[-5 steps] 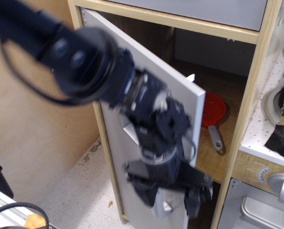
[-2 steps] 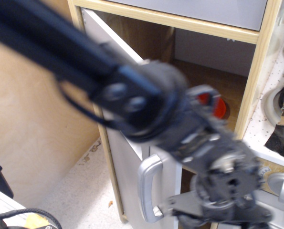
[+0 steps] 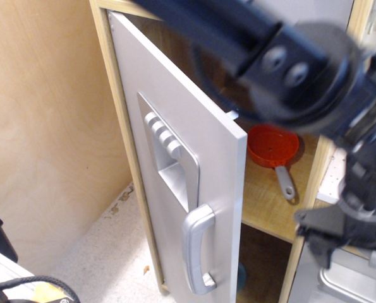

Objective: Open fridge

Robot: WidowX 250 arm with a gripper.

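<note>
The fridge (image 3: 115, 95) is a tall light-wood cabinet. Its grey door (image 3: 194, 151) stands partly open, swung out toward me on left-side hinges. The door bears a recessed silver dispenser panel (image 3: 170, 151) with buttons and a silver bar handle (image 3: 197, 257) low down. My arm (image 3: 301, 57) crosses the top right, black and blurred. The gripper (image 3: 339, 227) is at the right edge, off the door, in front of the cabinet's right post. Blur hides whether its jaws are open or shut.
A red pan (image 3: 274, 148) with a grey handle lies on the wooden shelf (image 3: 263, 196) inside. A grey oven door (image 3: 339, 284) sits at the bottom right. A plywood wall (image 3: 42, 126) stands on the left. Black gear (image 3: 11, 284) is at the bottom left.
My arm has swept from in front of the door across to the right. The door, handle and dispenser panel are now in plain view, and the door still stands open.
</note>
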